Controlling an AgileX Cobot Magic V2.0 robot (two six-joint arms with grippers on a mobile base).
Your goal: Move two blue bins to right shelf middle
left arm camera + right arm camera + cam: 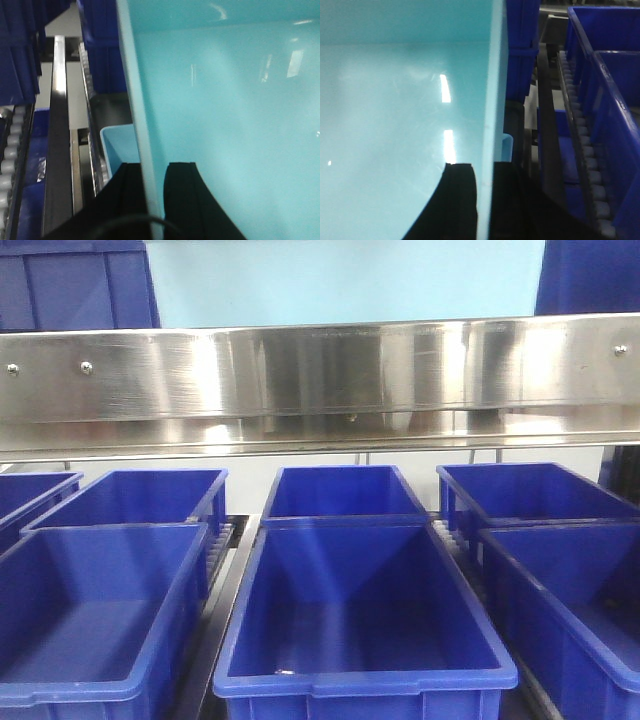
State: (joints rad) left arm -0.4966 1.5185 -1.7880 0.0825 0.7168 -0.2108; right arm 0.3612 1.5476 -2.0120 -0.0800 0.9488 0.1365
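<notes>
A blue bin (360,610) fills the centre foreground of the front view, standing lengthwise on the shelf lane. In both wrist views the inside of another bin, on the level above, looks pale cyan. My left gripper (152,167) straddles the bin's left wall (137,100), one black finger (182,195) inside and one outside, shut on it. On the opposite side, my right gripper (482,167) is shut on the right wall (492,90) in the same way, with its inner finger (460,200) against the bin's inside. A second blue bin (342,492) stands directly behind the one in the centre foreground. Neither gripper shows in the front view.
More blue bins stand left (95,610) and right (575,590), with others behind them (140,495). A steel shelf beam (320,375) runs across just above. Roller tracks (577,130) and rails (57,125) flank the held bin. Further bins (75,285) rest on the upper level.
</notes>
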